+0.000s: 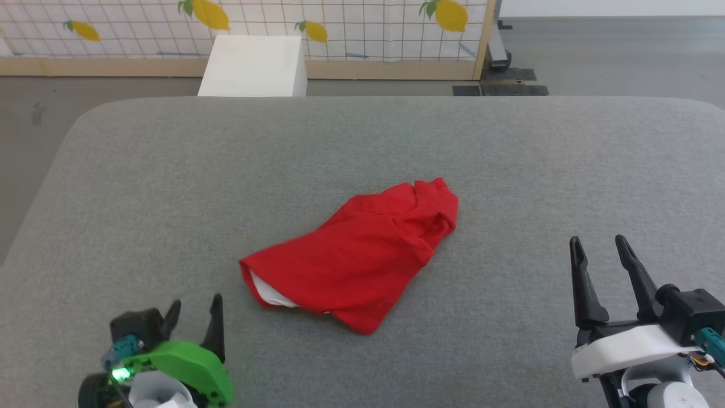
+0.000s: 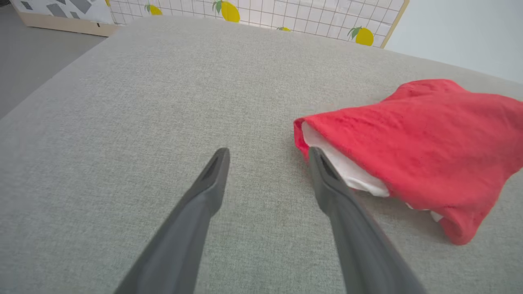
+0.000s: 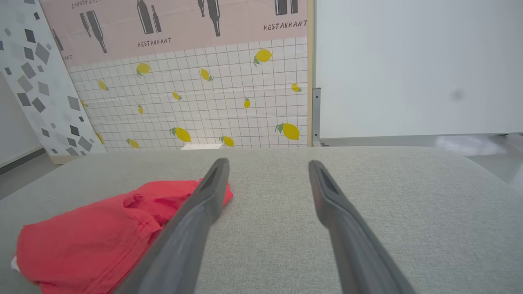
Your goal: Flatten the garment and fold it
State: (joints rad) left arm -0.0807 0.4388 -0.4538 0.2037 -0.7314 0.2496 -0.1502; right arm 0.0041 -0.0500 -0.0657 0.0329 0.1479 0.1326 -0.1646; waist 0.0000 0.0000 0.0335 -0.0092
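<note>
Left end effector (image 1: 195,303) and right end effector (image 1: 597,241), both spread wide and empty, flank the garment (image 1: 362,249), crumpled mid-counter (image 1: 141,170). Untouched, by the look: flattening and folding all remain.

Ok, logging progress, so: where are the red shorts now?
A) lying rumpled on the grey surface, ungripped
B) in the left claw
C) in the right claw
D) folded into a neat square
A: the shorts lie rumpled on the grey surface; left claw and right claw are open and empty.
</note>
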